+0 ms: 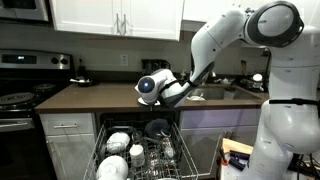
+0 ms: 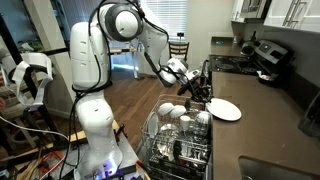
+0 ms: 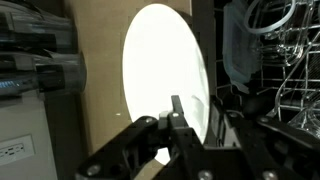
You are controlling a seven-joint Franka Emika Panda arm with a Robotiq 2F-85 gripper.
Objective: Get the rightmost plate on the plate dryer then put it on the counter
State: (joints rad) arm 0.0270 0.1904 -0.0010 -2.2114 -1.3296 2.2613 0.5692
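Note:
A white round plate (image 2: 224, 109) lies flat on the dark brown counter (image 2: 270, 125), close to its front edge. In the wrist view the plate (image 3: 160, 70) fills the middle, resting on the counter (image 3: 100, 100). My gripper (image 3: 197, 108) stands at the plate's near rim, its fingers a little apart with the rim between them and no squeeze visible. In both exterior views the gripper (image 2: 197, 90) (image 1: 152, 92) hovers at the counter's front edge, above the pulled-out plate dryer (image 2: 180, 145) (image 1: 150, 158), which holds white dishes and bowls.
A black stove (image 1: 20, 97) (image 2: 262, 55) adjoins the counter's end. A sink (image 1: 225, 92) is set into the counter (image 1: 100, 97). The rack's wire tines (image 3: 290, 50) sit just beside the gripper. White upper cabinets (image 1: 115, 15) hang overhead. A wooden chair (image 2: 180, 48) stands on the floor behind.

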